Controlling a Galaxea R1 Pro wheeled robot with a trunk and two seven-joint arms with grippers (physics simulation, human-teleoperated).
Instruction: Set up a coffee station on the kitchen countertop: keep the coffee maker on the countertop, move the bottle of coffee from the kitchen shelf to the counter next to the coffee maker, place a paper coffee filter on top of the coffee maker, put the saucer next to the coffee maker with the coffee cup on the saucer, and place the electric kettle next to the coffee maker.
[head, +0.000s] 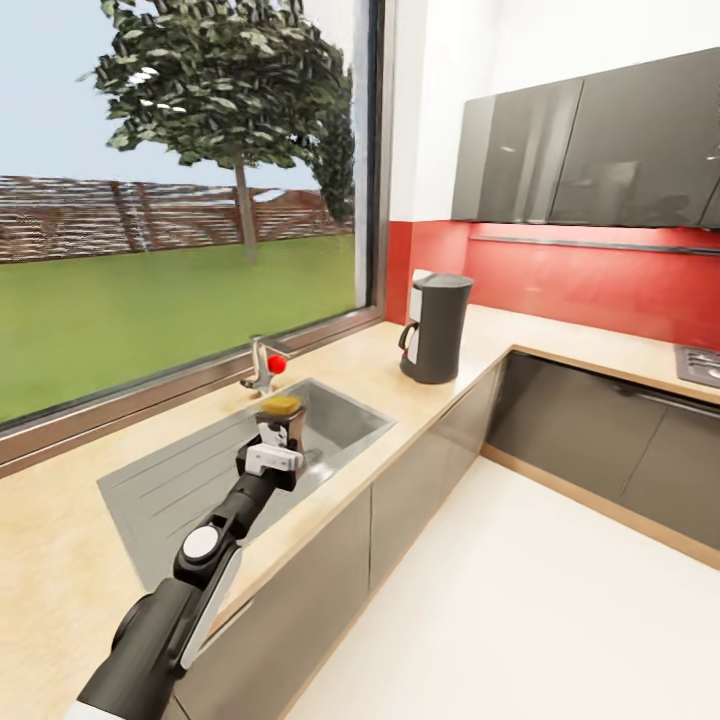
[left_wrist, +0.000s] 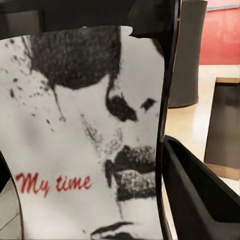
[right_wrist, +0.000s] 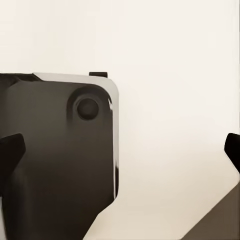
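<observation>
My left gripper (head: 274, 438) is shut on the bottle of coffee (head: 281, 410), a dark jar with a yellow lid, held over the steel sink (head: 345, 425). In the left wrist view the bottle's white label (left_wrist: 85, 140) reads "My time", with one black finger (left_wrist: 200, 195) beside it. The black coffee maker (head: 437, 328) stands on the wooden countertop (head: 400, 385) in the corner beyond the sink, and its dark body (left_wrist: 187, 55) rises behind the bottle. My right gripper (right_wrist: 120, 150) is open with nothing between its fingers, above the pale floor.
A faucet with a red knob (head: 266, 366) stands behind the sink under the large window. Dark wall cabinets (head: 590, 150) hang over a red backsplash. A stove corner (head: 700, 362) sits at the far right. The robot's dark body (right_wrist: 55, 160) shows beside the right gripper.
</observation>
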